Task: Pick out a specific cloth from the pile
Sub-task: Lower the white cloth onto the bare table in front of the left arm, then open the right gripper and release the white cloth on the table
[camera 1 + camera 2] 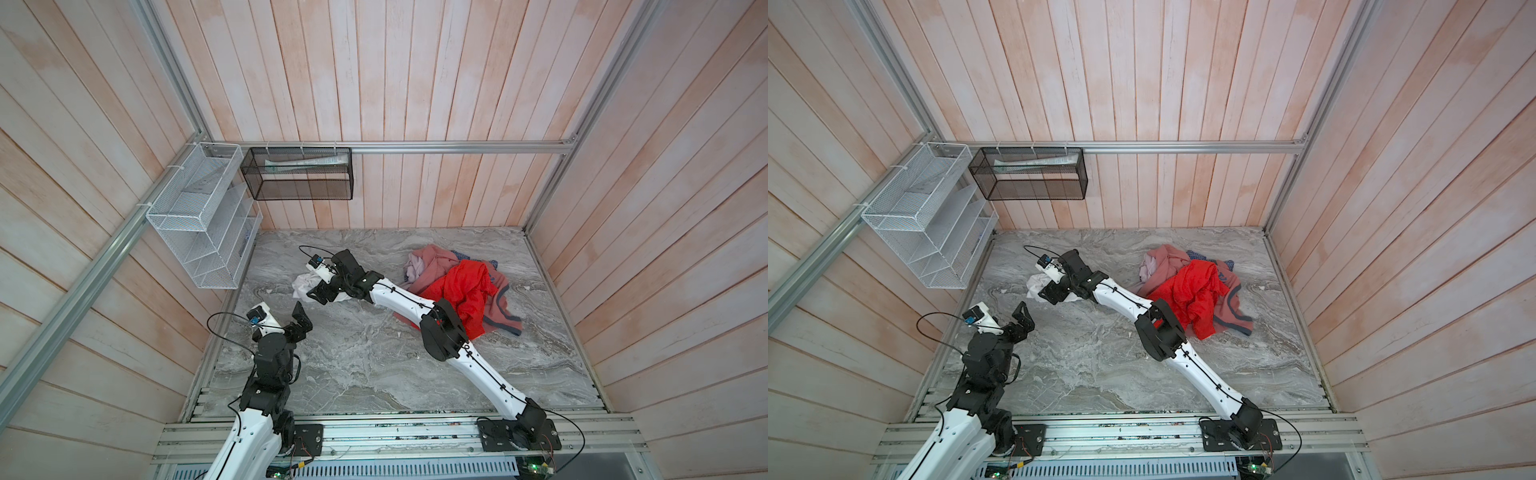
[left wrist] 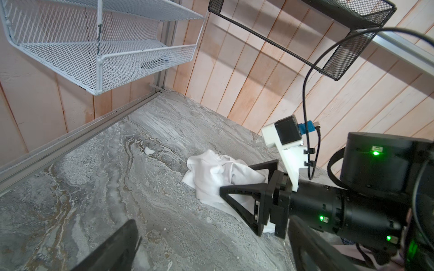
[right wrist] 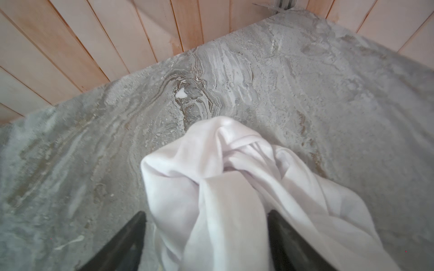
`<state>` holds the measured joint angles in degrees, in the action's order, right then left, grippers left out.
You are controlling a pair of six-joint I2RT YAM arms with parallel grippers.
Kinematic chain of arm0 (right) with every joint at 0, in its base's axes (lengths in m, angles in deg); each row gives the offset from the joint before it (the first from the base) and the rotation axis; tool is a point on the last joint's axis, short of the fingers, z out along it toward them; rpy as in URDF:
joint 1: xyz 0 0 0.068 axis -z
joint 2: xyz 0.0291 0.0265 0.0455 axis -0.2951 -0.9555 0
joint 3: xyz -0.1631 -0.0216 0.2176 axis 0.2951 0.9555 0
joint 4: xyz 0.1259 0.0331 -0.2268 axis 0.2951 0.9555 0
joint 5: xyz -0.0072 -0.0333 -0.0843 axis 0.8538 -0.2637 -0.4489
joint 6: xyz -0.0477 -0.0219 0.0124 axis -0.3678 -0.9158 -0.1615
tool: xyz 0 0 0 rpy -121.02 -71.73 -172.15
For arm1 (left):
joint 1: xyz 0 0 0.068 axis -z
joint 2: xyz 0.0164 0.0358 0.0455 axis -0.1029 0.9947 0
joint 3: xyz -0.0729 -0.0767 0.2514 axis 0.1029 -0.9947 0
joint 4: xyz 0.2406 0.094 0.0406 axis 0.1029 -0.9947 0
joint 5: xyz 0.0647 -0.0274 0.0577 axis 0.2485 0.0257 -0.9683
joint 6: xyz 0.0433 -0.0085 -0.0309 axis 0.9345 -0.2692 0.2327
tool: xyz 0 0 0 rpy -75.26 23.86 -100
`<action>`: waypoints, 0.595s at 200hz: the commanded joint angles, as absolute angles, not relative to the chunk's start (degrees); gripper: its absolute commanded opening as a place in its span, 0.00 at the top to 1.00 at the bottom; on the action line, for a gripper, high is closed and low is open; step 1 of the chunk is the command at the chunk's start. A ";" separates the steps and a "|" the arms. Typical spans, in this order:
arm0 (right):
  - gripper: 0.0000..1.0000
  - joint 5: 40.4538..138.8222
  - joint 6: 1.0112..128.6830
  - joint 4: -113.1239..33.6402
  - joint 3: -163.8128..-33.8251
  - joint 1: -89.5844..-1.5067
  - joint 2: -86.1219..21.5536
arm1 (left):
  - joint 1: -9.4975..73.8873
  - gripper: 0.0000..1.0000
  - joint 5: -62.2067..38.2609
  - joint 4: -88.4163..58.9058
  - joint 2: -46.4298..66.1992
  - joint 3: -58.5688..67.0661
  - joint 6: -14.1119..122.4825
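Left of the pile [image 1: 461, 286], the cloth [image 1: 300, 284] runs leftward out of the right gripper [image 2: 236, 177], jaws parted.

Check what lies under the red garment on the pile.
A dusty pink garment with grey trim shows beneath the red garment, spread on the table. Whatever lies deeper underneath is covered.

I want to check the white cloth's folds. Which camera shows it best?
The right wrist view: the white cloth fills its lower middle, folds clear, between the open jaws. The left wrist view shows it crumpled, partly behind the right gripper. Both top views show it small, half hidden by that gripper.
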<state>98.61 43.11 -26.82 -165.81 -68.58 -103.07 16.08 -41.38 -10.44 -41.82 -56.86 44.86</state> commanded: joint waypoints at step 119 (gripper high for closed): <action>0.02 88.33 35.06 -28.06 -160.32 -69.72 -82.62 | 15.84 0.00 -42.88 -9.47 -39.97 -53.69 47.22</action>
<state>87.62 36.73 -27.58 -162.05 -69.28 -85.17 16.08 -41.84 -10.44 -40.25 -55.54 45.84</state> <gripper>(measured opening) 0.979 0.999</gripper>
